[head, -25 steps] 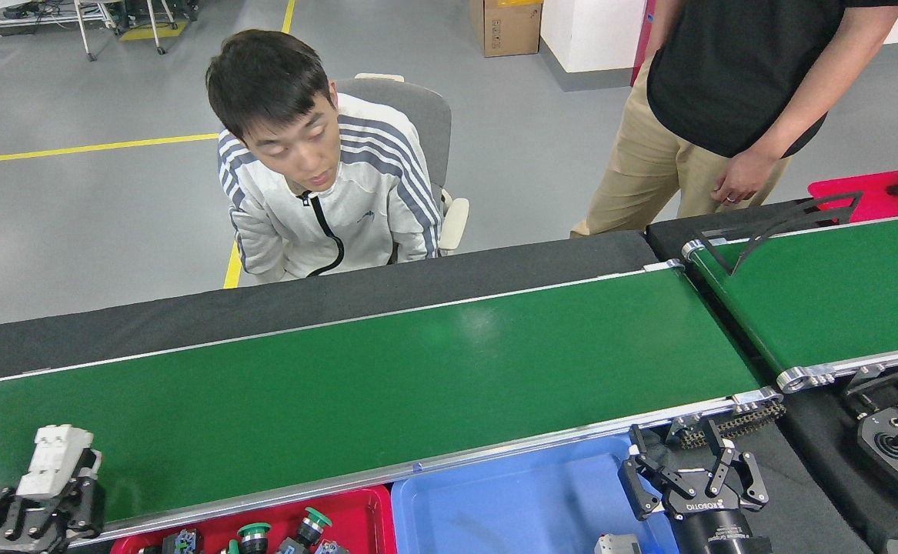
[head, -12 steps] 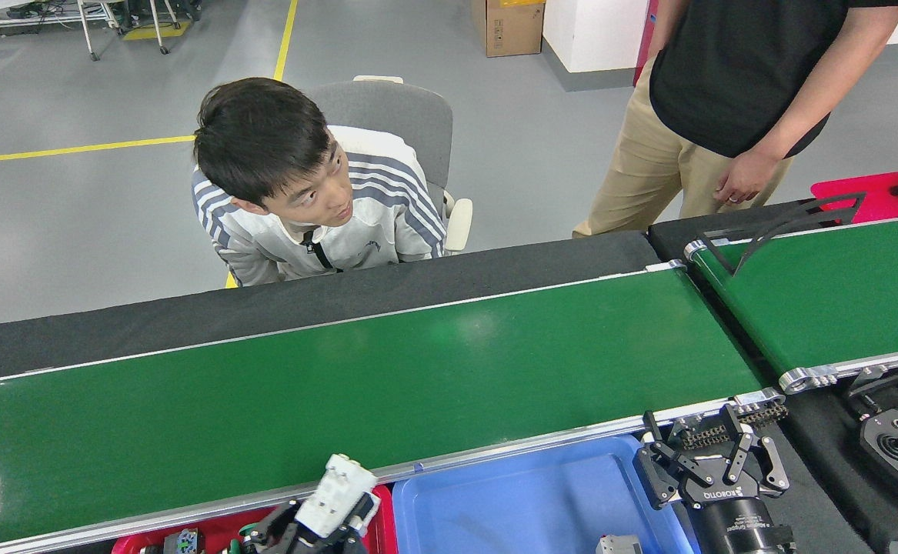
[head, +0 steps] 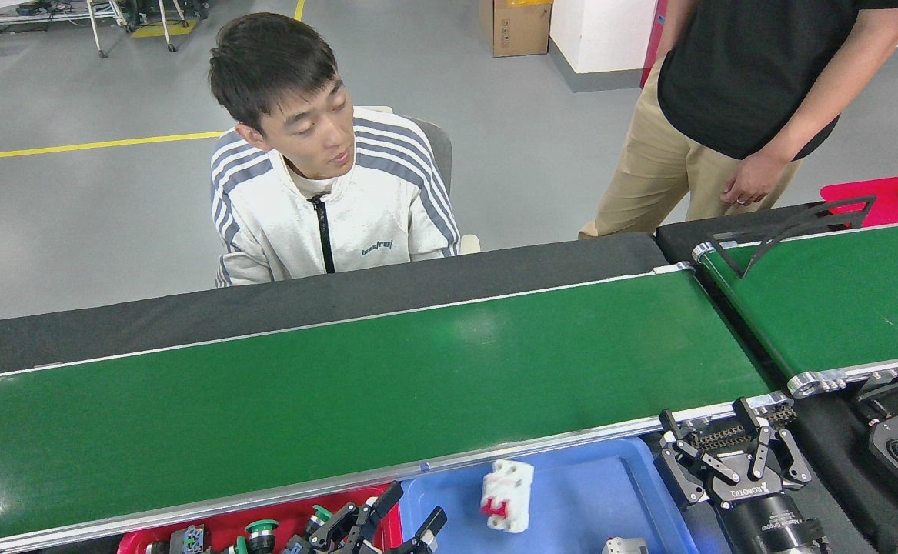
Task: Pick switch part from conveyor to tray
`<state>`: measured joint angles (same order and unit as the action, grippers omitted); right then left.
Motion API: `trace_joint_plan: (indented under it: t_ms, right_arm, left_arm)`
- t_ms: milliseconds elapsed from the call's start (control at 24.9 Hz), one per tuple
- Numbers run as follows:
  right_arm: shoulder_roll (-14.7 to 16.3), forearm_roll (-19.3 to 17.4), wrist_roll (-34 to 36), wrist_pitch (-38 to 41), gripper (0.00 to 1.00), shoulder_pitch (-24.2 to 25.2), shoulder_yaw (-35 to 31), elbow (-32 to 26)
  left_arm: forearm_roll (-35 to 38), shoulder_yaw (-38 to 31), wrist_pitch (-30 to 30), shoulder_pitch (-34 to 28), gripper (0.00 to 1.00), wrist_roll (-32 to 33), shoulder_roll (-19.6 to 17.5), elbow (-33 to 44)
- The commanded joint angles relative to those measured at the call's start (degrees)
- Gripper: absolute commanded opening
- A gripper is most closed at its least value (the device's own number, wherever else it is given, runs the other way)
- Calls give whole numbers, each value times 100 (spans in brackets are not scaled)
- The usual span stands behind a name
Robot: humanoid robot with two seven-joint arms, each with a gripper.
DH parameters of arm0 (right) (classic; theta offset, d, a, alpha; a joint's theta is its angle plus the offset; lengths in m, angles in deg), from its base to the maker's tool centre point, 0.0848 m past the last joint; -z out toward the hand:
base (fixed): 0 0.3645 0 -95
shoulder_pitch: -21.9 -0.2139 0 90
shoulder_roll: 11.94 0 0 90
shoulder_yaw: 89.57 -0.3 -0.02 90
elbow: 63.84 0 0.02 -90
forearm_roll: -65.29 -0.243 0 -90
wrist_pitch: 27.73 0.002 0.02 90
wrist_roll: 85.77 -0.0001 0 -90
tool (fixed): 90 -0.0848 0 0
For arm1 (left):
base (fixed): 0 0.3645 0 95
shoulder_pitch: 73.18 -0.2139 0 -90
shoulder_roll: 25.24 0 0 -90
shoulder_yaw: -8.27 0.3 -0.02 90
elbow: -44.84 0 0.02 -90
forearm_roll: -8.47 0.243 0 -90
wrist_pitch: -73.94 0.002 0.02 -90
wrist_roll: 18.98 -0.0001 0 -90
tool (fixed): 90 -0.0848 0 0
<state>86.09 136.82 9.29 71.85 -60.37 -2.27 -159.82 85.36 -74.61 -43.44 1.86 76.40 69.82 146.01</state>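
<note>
The switch part (head: 506, 495), a white block with a red patch, is in the blue tray (head: 602, 485), apart from both grippers. My left gripper (head: 416, 506) is at the bottom edge, over the border between the red tray and the blue tray; it is open and holds nothing. The switch part lies just to its right. My right gripper (head: 726, 445) stands open and empty beside the blue tray's right edge, near the conveyor's end roller. No parts lie on the glossy green conveyor (head: 341, 392).
A red tray (head: 225, 527) at the bottom left holds green push-buttons and other small parts. A grey part (head: 622, 546) lies at the blue tray's near edge. A second green belt (head: 841, 300) with a black guide bar runs at the right. One person sits and another stands beyond the conveyor.
My left gripper carried the white switch part from the belt's left end rightwards past the red tray, then opened; the part is now in the blue tray. The right gripper drifted slightly right.
</note>
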Motion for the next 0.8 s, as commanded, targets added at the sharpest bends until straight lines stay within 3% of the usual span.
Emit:
trace_joint_plan:
  t_ms: [0, 201, 321, 442, 763]
  right_arm:
    - [58, -17, 30, 26, 100, 79, -169, -79]
    - [41, -8, 12, 8, 100, 211, -230, -70]
    - [5, 54, 12, 8, 100, 238, -213, -79]
    - [-65, 54, 12, 8, 100, 255, -222, -79]
    - [-161, 54, 12, 17, 99, 317, -213, -193]
  left_arm:
    - [10, -631, 206, 38, 100, -221, 30, 78]
    - [54, -3023, 338, -165, 100, -890, -84, 69]
    - [54, -4051, 329, -411, 100, -907, -523, -212]
    - [54, -4324, 329, -604, 100, -934, -857, -581]
    - [-7, -4192, 259, -692, 100, -934, -1218, -643]
